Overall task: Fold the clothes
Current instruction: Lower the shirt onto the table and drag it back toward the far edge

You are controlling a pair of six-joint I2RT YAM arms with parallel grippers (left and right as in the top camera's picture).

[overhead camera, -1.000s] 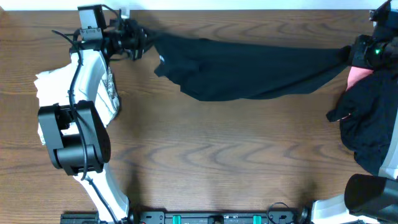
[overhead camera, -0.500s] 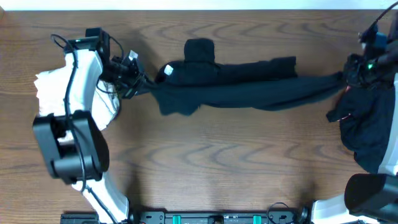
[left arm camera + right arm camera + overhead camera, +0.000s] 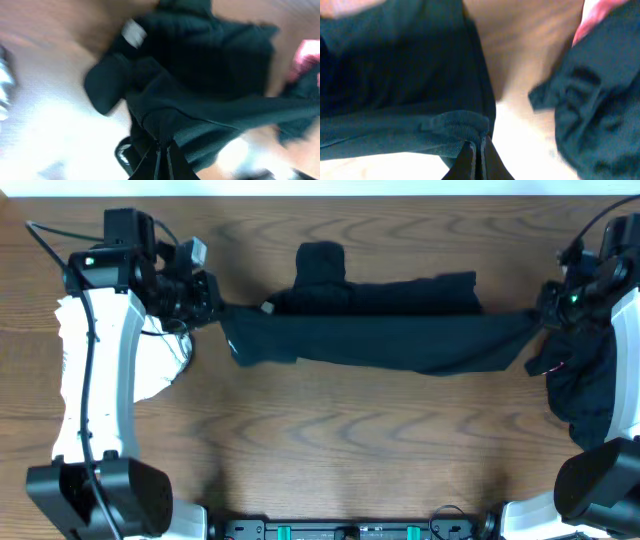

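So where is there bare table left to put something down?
Widest bare table: the near side, between the stretched shirt, left arm and black pile. A thinner strip runs along the far edge behind the shirt. Crowded: both ends, where the left pincer and right pincer grip the shirt, by the white garment and pile.

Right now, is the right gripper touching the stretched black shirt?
Touching. The right wrist view shows the right gripper shut on a bunched fold of the black shirt, with the fabric pinched right at its fingertips.
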